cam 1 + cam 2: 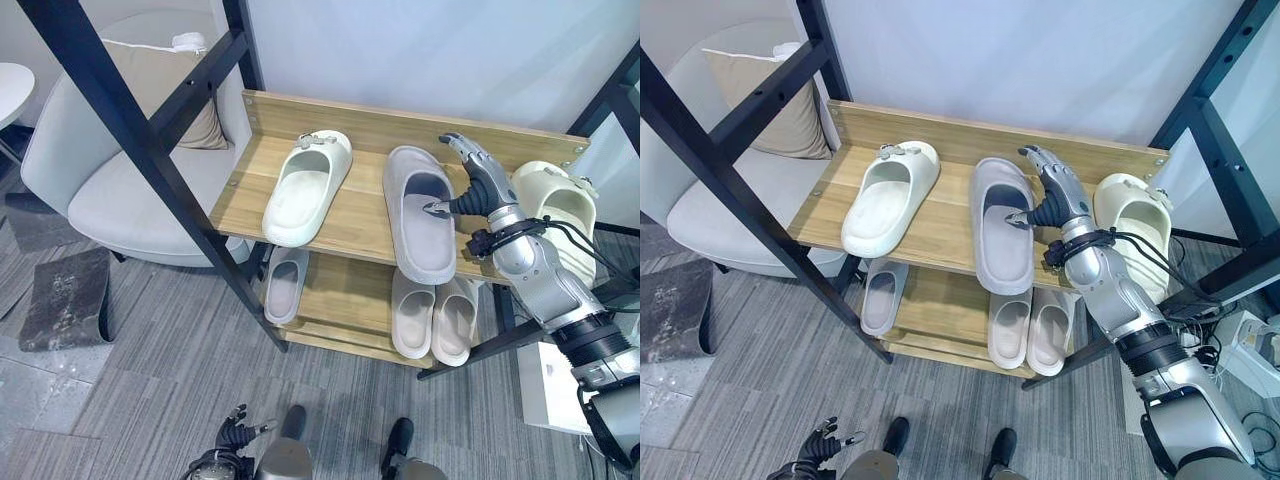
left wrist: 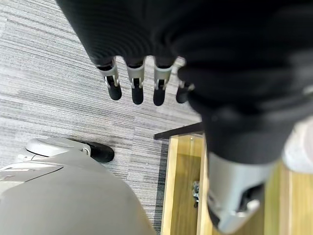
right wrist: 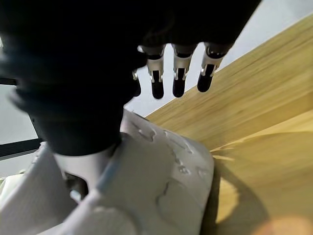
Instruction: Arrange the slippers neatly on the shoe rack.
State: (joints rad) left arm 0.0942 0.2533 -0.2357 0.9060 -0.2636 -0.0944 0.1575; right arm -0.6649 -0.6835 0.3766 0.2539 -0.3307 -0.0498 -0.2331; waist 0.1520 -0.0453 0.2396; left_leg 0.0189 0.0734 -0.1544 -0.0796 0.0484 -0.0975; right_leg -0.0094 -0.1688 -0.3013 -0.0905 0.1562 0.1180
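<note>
- The robot's right hand (image 1: 478, 183) reaches over the top shelf (image 1: 250, 185) of a wooden shoe rack, fingers straight and released, the thumb tip at the inner edge of a grey slipper (image 1: 420, 222); whether it touches the strap cannot be told.
- In the right wrist view, the straight fingers (image 3: 179, 81) point toward the shelf's wooden back board (image 3: 254, 73), with the pale strap of a slipper just under the palm.
- The grey slipper lies lengthwise on the top shelf just to the hand's left, toe toward the back board, heel overhanging the front edge.
- Just to the hand's right, a cream slipper (image 1: 556, 207) with a small charm sits at the shelf's right end, partly behind the wrist.
- Farther left of the hand, beyond the grey slipper, a second cream slipper (image 1: 307, 186) lies at a slant, toe toward the back board, well apart from its partner.
- Below the hand, on the lower shelf (image 1: 345, 290), two grey slippers (image 1: 433, 317) sit side by side and touching; a single grey slipper (image 1: 284, 283) lies at the left end of that shelf.
- The left hand (image 1: 234, 434) hangs low over the grey carpet (image 1: 150, 380), far from the rack, fingers relaxed and open, holding nothing.
- Well to the left of the rack, behind a black slanted frame bar (image 1: 130, 130), stands a light grey armchair (image 1: 110, 190) with a beige cushion (image 1: 170, 90).
</note>
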